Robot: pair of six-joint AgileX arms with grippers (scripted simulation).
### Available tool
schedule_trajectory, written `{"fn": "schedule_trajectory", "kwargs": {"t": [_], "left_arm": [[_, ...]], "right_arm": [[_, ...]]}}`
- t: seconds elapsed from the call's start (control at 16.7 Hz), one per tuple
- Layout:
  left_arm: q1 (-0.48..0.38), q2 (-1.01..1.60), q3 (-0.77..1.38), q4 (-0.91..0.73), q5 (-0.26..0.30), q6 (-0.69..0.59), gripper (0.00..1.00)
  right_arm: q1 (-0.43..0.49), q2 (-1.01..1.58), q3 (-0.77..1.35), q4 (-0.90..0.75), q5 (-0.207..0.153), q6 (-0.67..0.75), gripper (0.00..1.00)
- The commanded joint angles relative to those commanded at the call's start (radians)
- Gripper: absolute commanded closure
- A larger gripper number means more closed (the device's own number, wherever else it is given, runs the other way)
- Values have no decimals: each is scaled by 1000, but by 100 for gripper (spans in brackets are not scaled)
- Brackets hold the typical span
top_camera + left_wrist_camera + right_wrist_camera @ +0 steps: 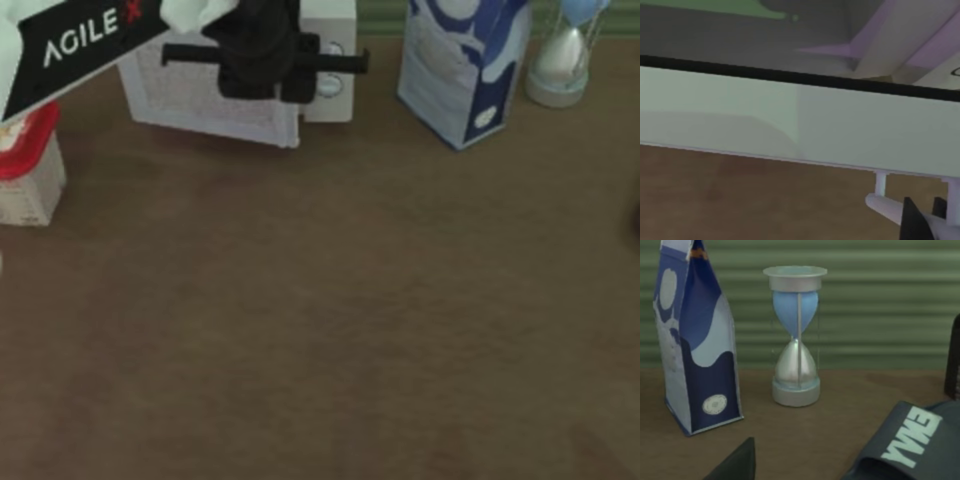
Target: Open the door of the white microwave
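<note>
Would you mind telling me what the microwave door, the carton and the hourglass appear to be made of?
The door looks like matte white plastic framing a speckled grey mesh window. The carton seems to be printed paperboard, judging by its folded gable top and flat blue-and-white panels. The hourglass appears to have translucent blue glass or plastic bulbs between smooth silvery-grey end caps, possibly metal.

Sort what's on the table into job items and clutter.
Job: white microwave, its door, left gripper over the microwave.
Clutter: blue-and-white carton, hourglass, red-lidded tub, dark slipper.
</note>
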Motion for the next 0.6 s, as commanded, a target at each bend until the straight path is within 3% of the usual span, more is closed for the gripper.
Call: {"fn": "schedule_trajectory", "kwargs": {"t": [0.6], "left_arm": [[-3, -22, -38, 19, 20, 25, 100]], "right_arm": [[0, 0, 0, 0, 0, 0, 0]]}}
